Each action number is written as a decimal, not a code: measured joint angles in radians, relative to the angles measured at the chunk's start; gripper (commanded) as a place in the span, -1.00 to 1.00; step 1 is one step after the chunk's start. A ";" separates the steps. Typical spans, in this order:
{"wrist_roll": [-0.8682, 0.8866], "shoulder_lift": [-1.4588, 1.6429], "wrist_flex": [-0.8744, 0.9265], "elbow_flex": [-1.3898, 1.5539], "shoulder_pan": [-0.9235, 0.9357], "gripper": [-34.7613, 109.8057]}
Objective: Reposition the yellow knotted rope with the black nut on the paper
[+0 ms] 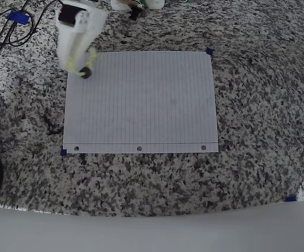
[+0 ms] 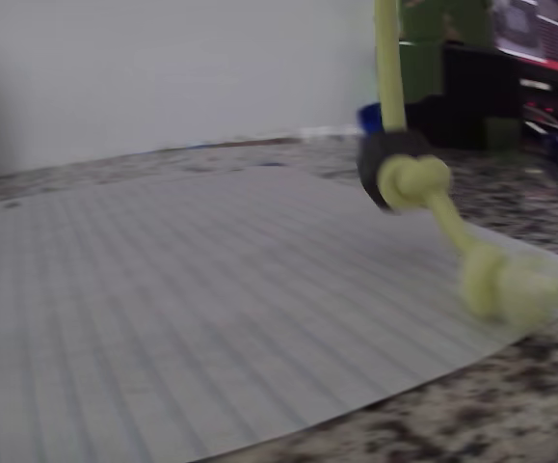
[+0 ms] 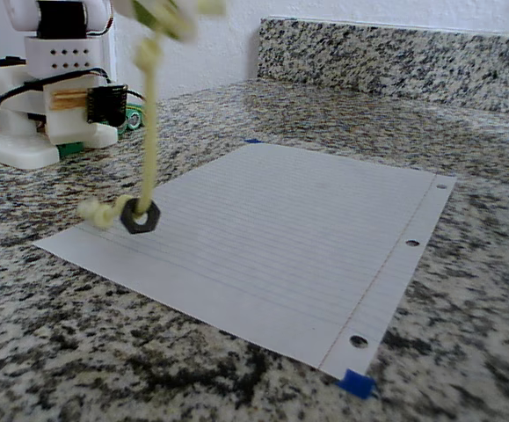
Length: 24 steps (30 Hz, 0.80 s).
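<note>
A speckled granite counter is seen in all three views, with a granite backsplash at its rear in the fixed view. A white lined paper lies flat on it, three punched holes along one long edge; small pieces of blue tape are seen at some of its corners.

The white arm is blurred in the overhead view, above the paper's upper left corner. Its base stands on the counter behind the sheet in the fixed view. The gripper is cut off by the top edge of the fixed view and blurred; the rope's upper end is held up there, but how far the jaws are spread cannot be told.

The rope hangs nearly straight down from the gripper. Its lower end is bent sideways and hangs above the paper's edge near the corner, as the wrist view shows, with knots along that end.

The black nut is threaded on the rope just above a knot and hangs above the paper's surface close to that corner.
</note>
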 measured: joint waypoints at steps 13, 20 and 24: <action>0.201 -0.066 -0.186 0.020 0.152 -0.52; 0.525 -0.103 -0.213 0.040 0.075 -0.52; 0.710 -0.066 -0.166 0.092 -0.006 -0.52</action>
